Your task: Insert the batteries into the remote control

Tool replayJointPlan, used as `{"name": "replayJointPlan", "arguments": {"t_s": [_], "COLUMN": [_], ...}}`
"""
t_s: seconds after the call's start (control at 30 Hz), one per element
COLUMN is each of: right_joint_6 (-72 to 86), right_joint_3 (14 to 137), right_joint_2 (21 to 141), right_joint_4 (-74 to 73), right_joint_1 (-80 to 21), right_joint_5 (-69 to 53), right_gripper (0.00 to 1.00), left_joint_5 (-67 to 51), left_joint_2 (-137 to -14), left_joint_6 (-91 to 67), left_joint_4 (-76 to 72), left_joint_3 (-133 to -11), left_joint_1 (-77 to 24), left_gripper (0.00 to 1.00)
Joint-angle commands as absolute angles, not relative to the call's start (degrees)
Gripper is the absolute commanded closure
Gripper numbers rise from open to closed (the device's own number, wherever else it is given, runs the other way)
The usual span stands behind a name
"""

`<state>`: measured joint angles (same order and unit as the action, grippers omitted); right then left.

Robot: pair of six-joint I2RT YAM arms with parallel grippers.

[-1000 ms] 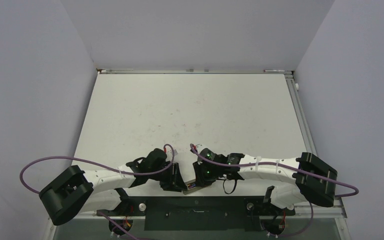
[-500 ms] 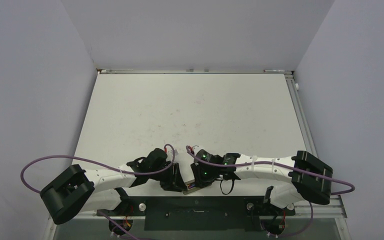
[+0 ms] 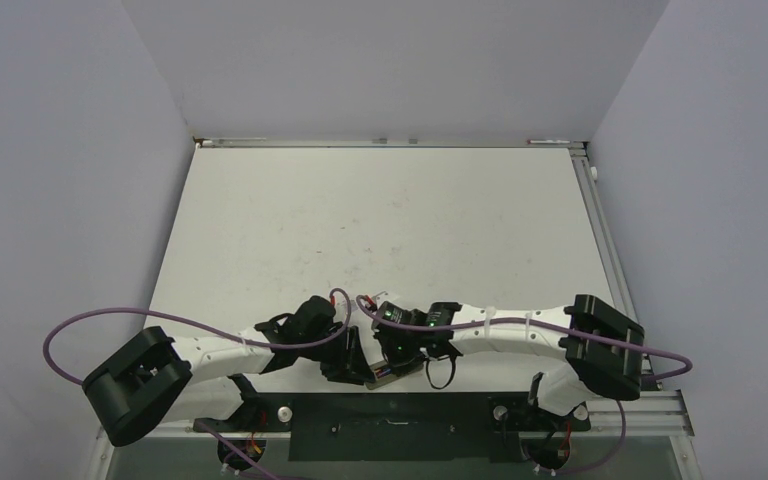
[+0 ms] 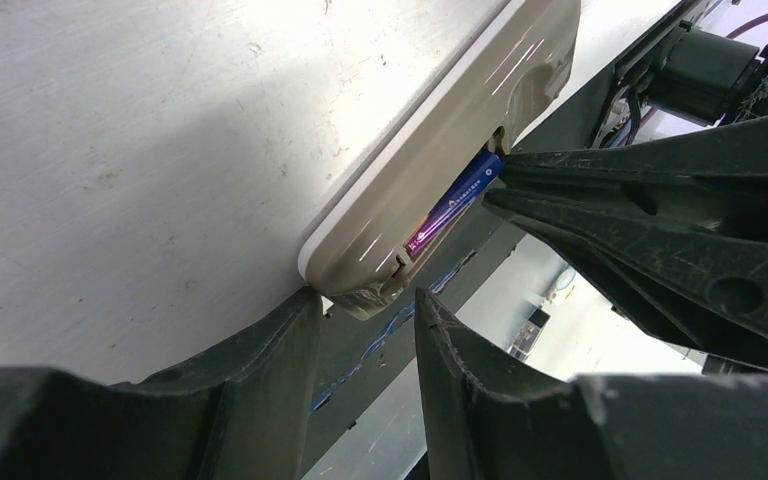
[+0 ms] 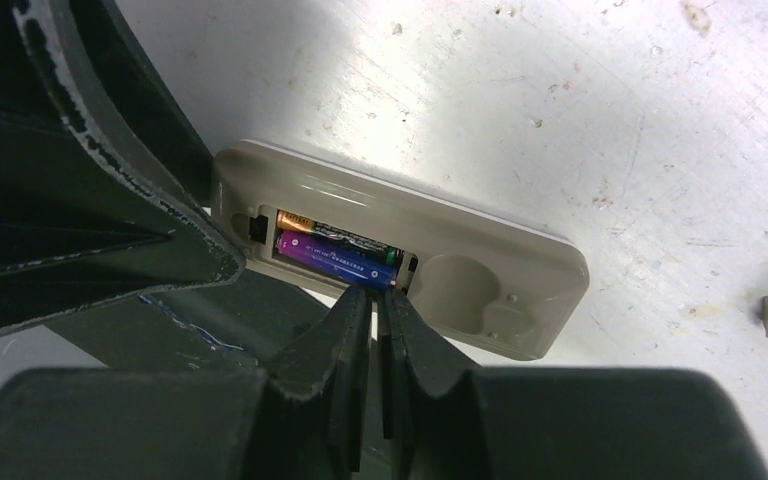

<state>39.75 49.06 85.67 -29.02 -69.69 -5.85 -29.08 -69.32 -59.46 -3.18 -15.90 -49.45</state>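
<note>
Remote control [image 5: 480,280] back-up at 6 o'clock edge of table [image 3: 380,220], wide tabletop toward 12 o'clock. Gold battery [image 5: 300,222] and purple-blue battery [image 5: 335,262] in recess. Right gripper [image 5: 375,295] pinched closed, tips touching purple-blue battery. Left gripper [image 4: 360,305] part-open at remote's end, holding nothing.

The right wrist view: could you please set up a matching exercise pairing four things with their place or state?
Things:
1 purple battery
2 gold battery
3 remote
4 right pincer

States:
A shut
B back up on the table
C in the remote, on the pincer's side
D in the remote, on the far side

Pairs: 1-C; 2-D; 3-B; 4-A
</note>
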Motion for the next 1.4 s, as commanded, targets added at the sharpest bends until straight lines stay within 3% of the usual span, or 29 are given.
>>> {"name": "replayJointPlan", "arguments": {"t_s": [0.0, 0.83, 1.37], "right_joint_6": [41.1, 40.1, 43.1], "right_joint_3": [53.6, 67.5, 70.3], "right_joint_2": [88.3, 104.2, 101.1], "right_joint_4": [-32.5, -45.1, -46.8], "right_joint_1": [-71.1, -75.8, -74.7], "right_joint_5": [-3.8, 3.3, 7.2], "right_gripper": [0.91, 0.91, 0.90], "left_joint_5": [-29.0, -29.9, -28.1], "left_joint_2": [-70.0, -70.6, -68.9], "left_joint_6": [-58.4, -55.4, -54.8], "left_joint_4": [-5.5, -4.6, -3.7], "left_joint_3": [-17.7, -17.7, -15.5], "left_joint_1": [-49.8, -49.8, -49.5], "left_gripper": [0.64, 0.64, 0.64]}}
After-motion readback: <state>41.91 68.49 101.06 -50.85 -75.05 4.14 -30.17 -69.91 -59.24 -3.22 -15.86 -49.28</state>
